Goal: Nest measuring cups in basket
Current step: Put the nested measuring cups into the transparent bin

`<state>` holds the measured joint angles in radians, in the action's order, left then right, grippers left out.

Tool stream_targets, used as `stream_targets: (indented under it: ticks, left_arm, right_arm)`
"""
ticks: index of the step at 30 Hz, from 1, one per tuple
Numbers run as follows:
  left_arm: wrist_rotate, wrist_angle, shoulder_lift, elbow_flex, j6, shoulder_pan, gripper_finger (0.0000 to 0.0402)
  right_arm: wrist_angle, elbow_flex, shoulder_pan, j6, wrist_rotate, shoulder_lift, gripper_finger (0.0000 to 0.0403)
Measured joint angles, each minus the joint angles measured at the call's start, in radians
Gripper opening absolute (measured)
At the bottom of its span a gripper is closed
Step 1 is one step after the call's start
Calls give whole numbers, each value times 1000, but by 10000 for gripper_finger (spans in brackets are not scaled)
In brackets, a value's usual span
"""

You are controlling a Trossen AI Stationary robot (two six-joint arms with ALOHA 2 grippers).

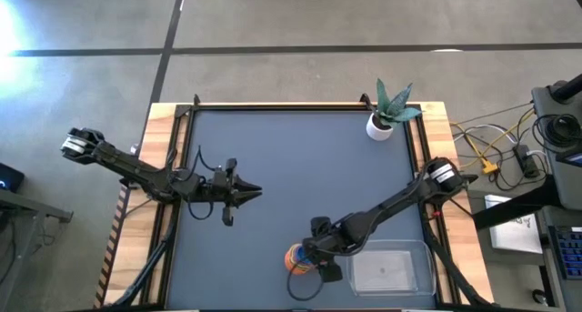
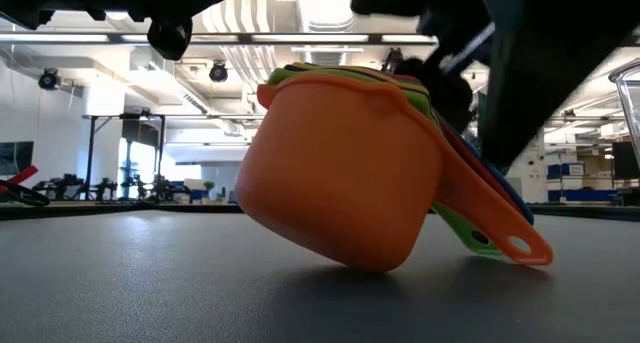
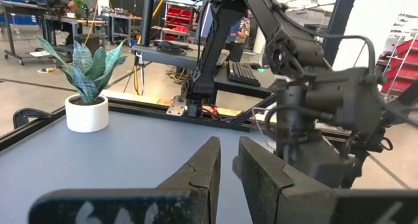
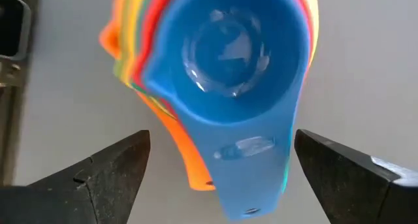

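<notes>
The measuring cups [image 1: 296, 257] sit nested in one stack near the table's near edge, just left of the clear basket [image 1: 400, 276]. The orange cup [image 2: 345, 173] is outermost and the blue cup [image 4: 228, 54] innermost. The stack is tilted, resting on the orange cup's lower edge, with its handles [image 2: 500, 233] slanting down to the table. My right gripper [image 4: 222, 145] hovers above the stack, open wide, one finger on either side of the handles without touching. My left gripper [image 1: 249, 194] waits shut at the table's middle left.
A small white pot with a green plant [image 1: 382, 123] stands at the table's far right corner. The basket holds nothing. Cables and equipment [image 1: 509, 157] lie beyond the right edge. A raised black frame [image 1: 300, 106] runs round the dark mat.
</notes>
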<state>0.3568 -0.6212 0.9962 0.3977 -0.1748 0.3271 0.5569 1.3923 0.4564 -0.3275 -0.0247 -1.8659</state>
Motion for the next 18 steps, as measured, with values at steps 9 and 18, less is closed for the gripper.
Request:
stream_targets:
  ticks: [9,18]
  left_arm:
    - [0,0,0,0,0,0,39]
    - [0,2,0,0,1,0,39]
  right_arm:
    - [-19,-3,0,-11,-24,-86,368]
    - [-16,0,5,2,-5,-103,329]
